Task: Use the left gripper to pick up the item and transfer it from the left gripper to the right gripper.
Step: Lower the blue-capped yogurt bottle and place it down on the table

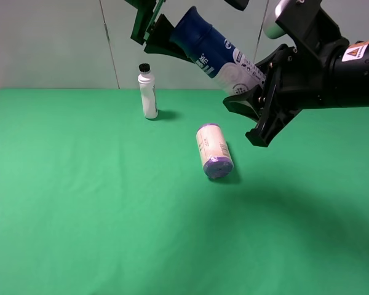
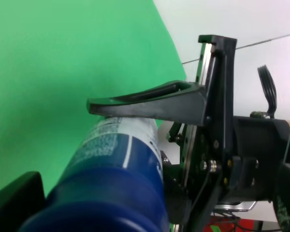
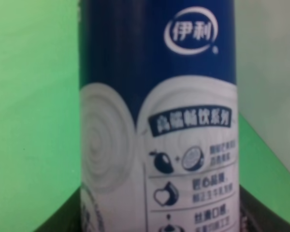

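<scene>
Handover | left end effector (image 1: 172, 35) spread around item (image 1: 212, 52) top, grip apparently freed | right end effector (image 1: 249, 107) pinches its base, bearing the weight

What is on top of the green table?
A small white bottle with a black cap stands upright; a pale cylinder with a purple end lies on its side. The right arm hides the far-right table.

Bright, even light from above. Soft shadows lie on the green desk (image 1: 80, 215), darkest at lower right. The blue bottle (image 3: 154, 96) looks hazy and unsharp up close.
</scene>
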You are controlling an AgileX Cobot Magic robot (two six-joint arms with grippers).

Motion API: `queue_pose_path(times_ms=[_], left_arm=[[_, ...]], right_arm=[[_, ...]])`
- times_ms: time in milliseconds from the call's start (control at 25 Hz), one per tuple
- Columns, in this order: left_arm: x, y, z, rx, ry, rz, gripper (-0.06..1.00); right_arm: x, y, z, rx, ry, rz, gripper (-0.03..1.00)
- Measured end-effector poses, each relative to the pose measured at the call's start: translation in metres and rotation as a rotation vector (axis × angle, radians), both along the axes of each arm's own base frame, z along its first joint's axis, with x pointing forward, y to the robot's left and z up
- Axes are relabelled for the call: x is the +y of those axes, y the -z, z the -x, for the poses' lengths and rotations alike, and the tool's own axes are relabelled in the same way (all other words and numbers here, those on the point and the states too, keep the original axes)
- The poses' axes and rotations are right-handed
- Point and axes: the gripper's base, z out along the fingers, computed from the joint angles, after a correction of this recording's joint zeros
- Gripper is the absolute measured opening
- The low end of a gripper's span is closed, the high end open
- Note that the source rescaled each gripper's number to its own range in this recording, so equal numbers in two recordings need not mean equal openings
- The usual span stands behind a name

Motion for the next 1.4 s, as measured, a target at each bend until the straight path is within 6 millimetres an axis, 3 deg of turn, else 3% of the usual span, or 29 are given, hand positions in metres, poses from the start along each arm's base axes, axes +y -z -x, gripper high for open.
queue_pose_path(times_ms=[240, 720, 1120, 1400], left_arm=[[0.013, -0.005, 0.002, -0.014, -0.011, -0.052, 0.88], [0.075, -0.041, 0.001, -0.151, -0.158, -0.129, 0.88], [0.121, -0.071, 0.032, -0.328, -0.302, -0.455, 0.88], [0.145, -0.095, 0.058, -0.431, -0.414, -0.568, 0.88]], right_arm=[[0.000, 0.000, 0.000, 0.004, 0.004, -0.006, 0.00], [0.000, 0.000, 0.000, 0.007, 0.010, -0.015, 0.00], [0.000, -0.001, 0.000, 0.013, 0.022, -0.030, 0.00], [0.000, -0.001, 0.000, 0.018, 0.026, -0.035, 0.00]])
